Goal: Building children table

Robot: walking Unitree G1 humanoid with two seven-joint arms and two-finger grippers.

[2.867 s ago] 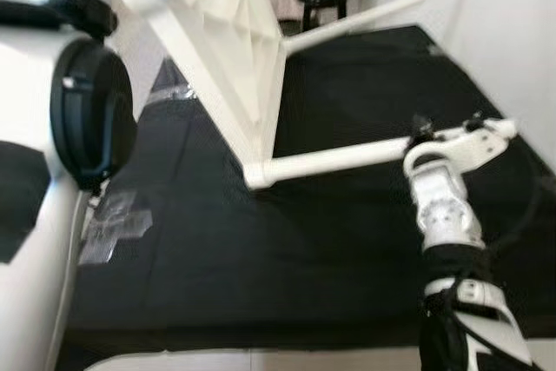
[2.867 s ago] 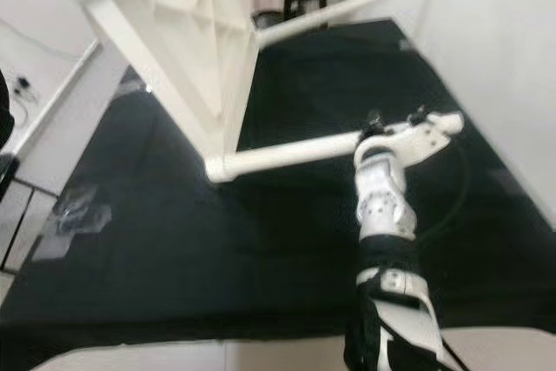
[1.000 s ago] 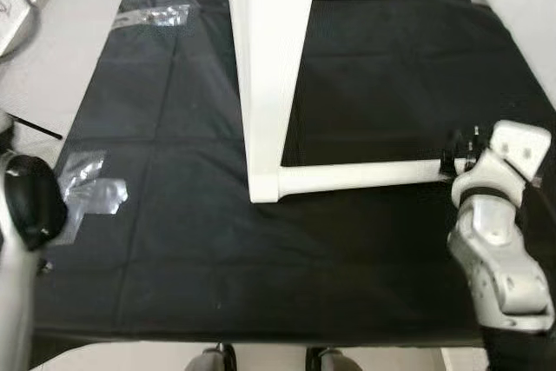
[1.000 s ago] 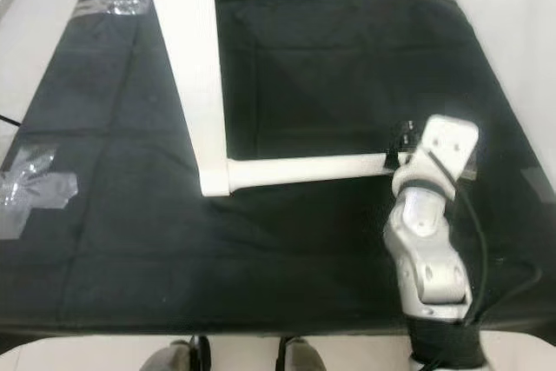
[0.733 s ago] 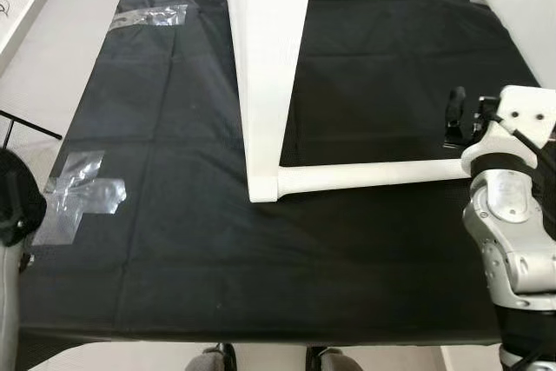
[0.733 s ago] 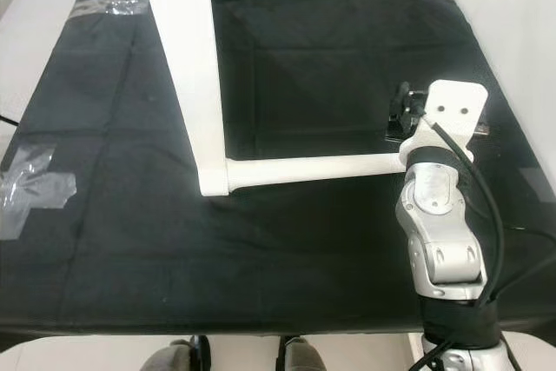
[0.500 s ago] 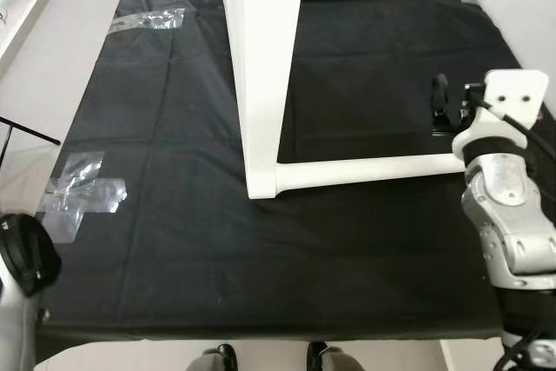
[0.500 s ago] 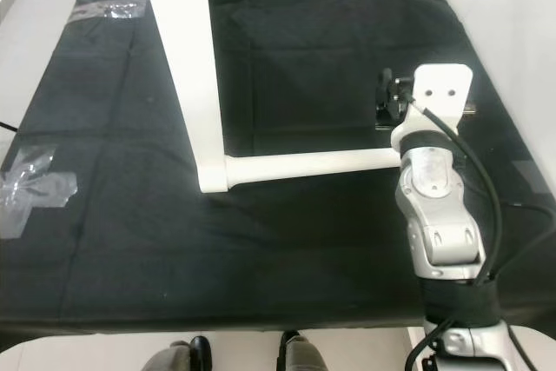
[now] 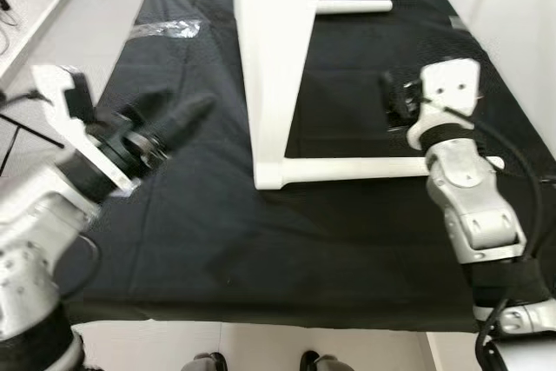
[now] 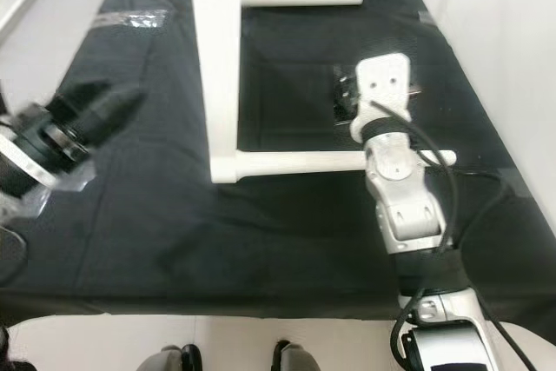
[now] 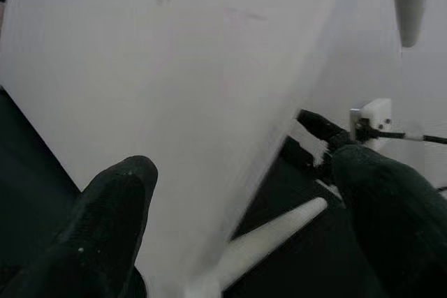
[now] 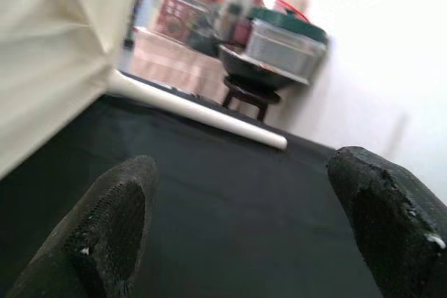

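Observation:
The white children's table lies on its side on the black mat (image 9: 191, 215). Its tabletop (image 9: 269, 58) stands upright, the near leg (image 9: 365, 168) and the far leg (image 9: 352, 6) pointing right. My left gripper (image 9: 187, 115) is raised left of the tabletop, blurred and pointing at it. In the left wrist view the left gripper (image 11: 244, 200) is open, with the white tabletop (image 11: 174, 88) close ahead. My right gripper (image 9: 395, 97) hovers over the mat just beyond the near leg. The right wrist view shows the right gripper (image 12: 244, 221) open and holding nothing, the far leg (image 12: 202, 113) ahead.
Clear tape patches (image 9: 165, 30) stick to the mat's far left corner. A white wall (image 9: 521, 23) runs along the right. A dark stool with storage boxes (image 12: 255, 68) stands beyond the mat. Pale floor (image 9: 52, 32) lies to the left, and my feet (image 9: 261, 361) stand at the mat's near edge.
My left arm has swung down toward the tabletop. The right gripper has lifted off the near leg's end and moved farther in over the mat.

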